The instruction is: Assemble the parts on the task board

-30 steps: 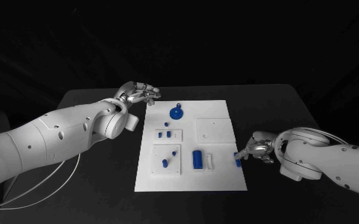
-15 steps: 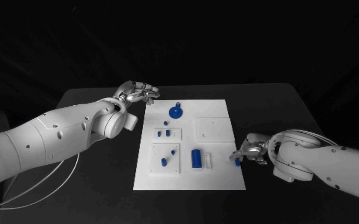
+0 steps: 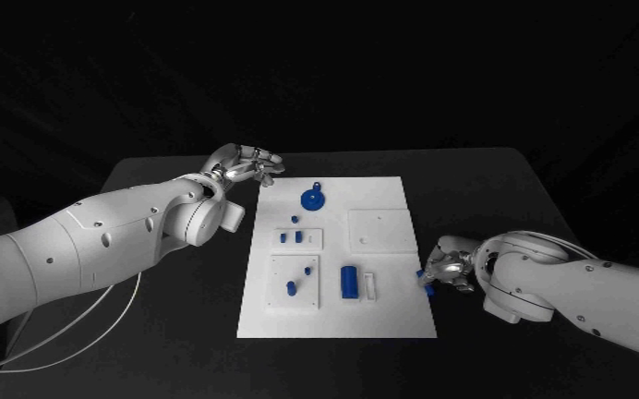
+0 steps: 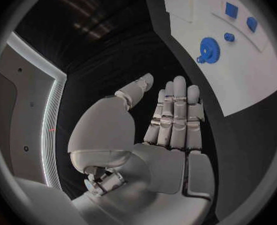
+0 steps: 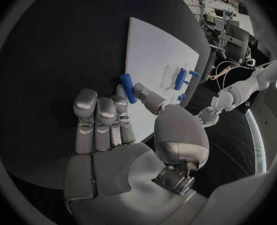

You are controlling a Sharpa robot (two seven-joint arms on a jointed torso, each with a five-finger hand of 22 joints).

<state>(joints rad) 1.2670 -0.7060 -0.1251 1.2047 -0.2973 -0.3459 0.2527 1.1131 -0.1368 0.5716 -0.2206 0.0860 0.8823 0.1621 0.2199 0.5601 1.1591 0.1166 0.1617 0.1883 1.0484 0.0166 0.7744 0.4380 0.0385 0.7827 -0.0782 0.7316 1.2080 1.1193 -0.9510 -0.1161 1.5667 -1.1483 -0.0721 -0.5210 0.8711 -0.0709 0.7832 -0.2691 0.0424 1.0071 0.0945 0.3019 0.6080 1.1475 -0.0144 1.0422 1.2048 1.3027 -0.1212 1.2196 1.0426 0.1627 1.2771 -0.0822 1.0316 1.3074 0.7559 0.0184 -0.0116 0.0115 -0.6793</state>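
Note:
The white task board (image 3: 400, 316) lies mid-table with a blue gear (image 3: 312, 199), a long blue cylinder (image 3: 350, 281) and several small blue parts on it. At the board's right edge my right hand (image 3: 452, 270) pinches a short blue peg (image 3: 427, 282) between its thumb and a fingertip. The right wrist view has the peg (image 5: 127, 88) just off the board (image 5: 157, 50), low over the table. My left hand (image 3: 245, 164) hovers beyond the board's far left corner. Its fingers (image 4: 176, 115) are stretched out with nothing in them, and the gear (image 4: 207, 49) lies ahead of them.
A raised white square plate (image 3: 382, 231) sits on the board's right half, and two smaller white plates (image 3: 295, 284) with blue studs on its left half. A small white block (image 3: 371, 285) lies beside the long cylinder. Bare black table surrounds the board.
My right hand has shifted slightly at the board's right edge, still with the blue peg. The left hand has stayed put.

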